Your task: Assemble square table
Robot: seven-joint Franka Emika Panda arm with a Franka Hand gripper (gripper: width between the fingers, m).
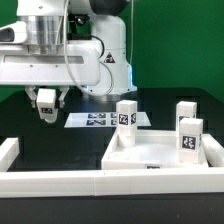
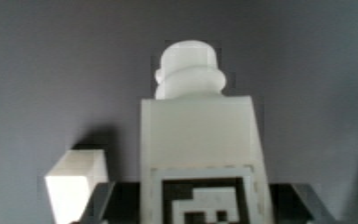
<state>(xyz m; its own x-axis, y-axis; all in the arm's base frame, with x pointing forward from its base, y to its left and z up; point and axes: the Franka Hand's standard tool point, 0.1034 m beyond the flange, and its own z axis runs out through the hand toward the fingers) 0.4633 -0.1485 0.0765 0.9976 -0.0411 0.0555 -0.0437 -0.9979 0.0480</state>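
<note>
Green wall behind a dark counter [image 1: 60, 140]. Jaws [image 1: 46, 108] grip a white leg [image 2: 201, 130], plainly visible from outside. Slab [image 1: 160, 152] at the exterior view's right carries three legs [image 1: 126, 125]; its edge is in view.

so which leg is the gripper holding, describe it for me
Find the white robot arm on the exterior view's left. Its gripper holds one white block leg above the dark table. The other three legs stand on the square slab; this one is off it.
</note>
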